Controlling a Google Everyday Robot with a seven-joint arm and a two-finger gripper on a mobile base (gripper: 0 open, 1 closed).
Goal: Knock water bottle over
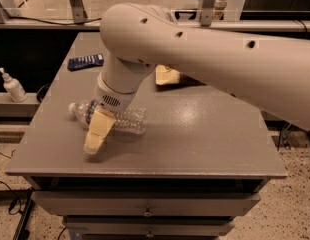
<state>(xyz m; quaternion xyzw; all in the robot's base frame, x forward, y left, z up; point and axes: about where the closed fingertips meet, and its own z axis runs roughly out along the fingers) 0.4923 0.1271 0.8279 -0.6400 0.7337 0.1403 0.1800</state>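
Observation:
The water bottle (126,120) is clear ribbed plastic and lies on its side on the grey table (205,139), left of centre. Its white cap (72,107) points left. The label band is mostly hidden behind my arm. My gripper (94,143), with tan pads, hangs from the big white arm (195,49). It sits in front of the bottle's middle and reaches toward the table's front edge, crossing over the bottle. It holds nothing that I can see.
A dark blue wrapped snack bar lies at the table's back left. A yellow snack bag (167,75) lies at the back, partly behind the arm. A small white pump bottle (14,86) stands on a ledge left of the table.

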